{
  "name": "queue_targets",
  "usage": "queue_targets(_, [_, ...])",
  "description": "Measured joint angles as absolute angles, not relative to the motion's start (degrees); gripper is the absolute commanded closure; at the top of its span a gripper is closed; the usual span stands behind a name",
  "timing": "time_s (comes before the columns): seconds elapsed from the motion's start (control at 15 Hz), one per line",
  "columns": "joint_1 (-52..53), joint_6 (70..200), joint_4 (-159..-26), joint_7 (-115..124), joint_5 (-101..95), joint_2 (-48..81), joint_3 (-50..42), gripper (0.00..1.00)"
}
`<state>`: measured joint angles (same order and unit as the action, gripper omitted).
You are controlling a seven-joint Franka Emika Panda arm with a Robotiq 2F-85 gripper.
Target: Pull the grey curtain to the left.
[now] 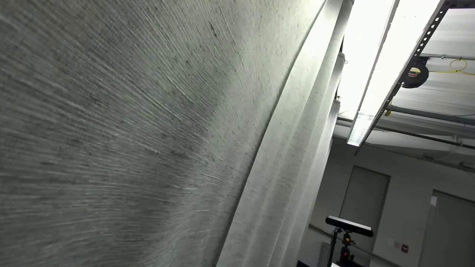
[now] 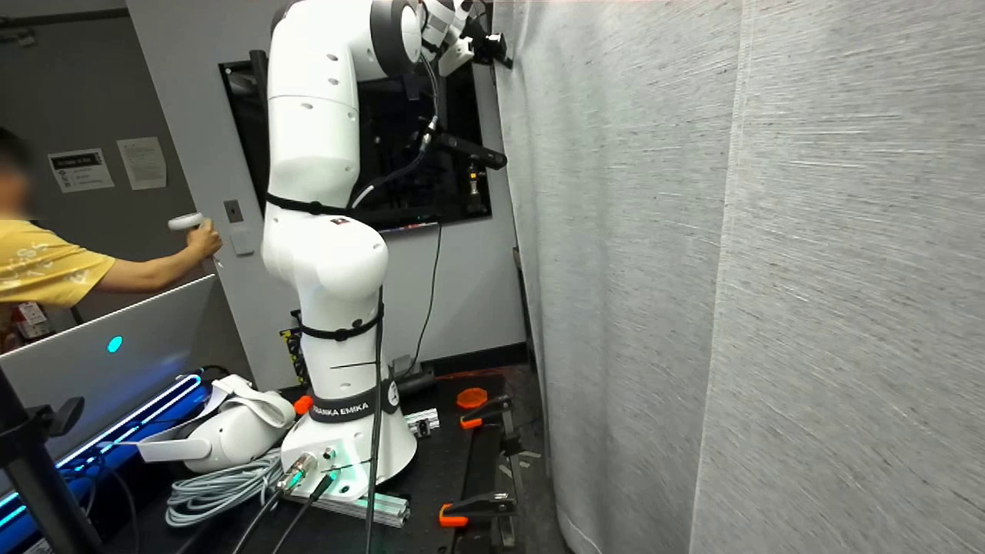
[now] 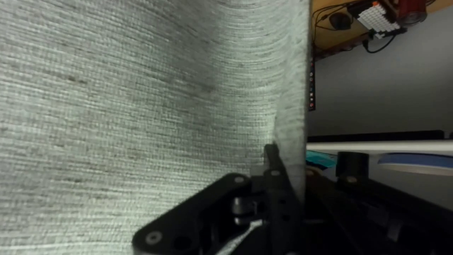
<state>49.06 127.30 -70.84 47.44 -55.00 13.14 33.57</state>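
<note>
we see gripper clamped on curtain, edge btwn fingers; prob grasp done, pull step in hand. next we'd drag left w/ firm hold.

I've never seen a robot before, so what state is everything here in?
Grey curtain: hanging in folds
Gripper: straddling the curtain's edge; grip tightness unclear
Robot arm: upright, bent
Ceiling light: on
Laptop: open, glowing
White controller: held
Headset: lying unworn
Grey cable: coiled
Wall screen: dark
Doors: apparently shut

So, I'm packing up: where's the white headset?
In an exterior view, the white headset lies at lower left, between the laptop and the robot's base.
</note>
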Motion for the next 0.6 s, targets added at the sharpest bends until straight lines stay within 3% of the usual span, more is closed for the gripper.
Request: queue_targets(0.6, [56.66,130.52,-66.0,47.28,-55.0,14.86,34.42,0.99])
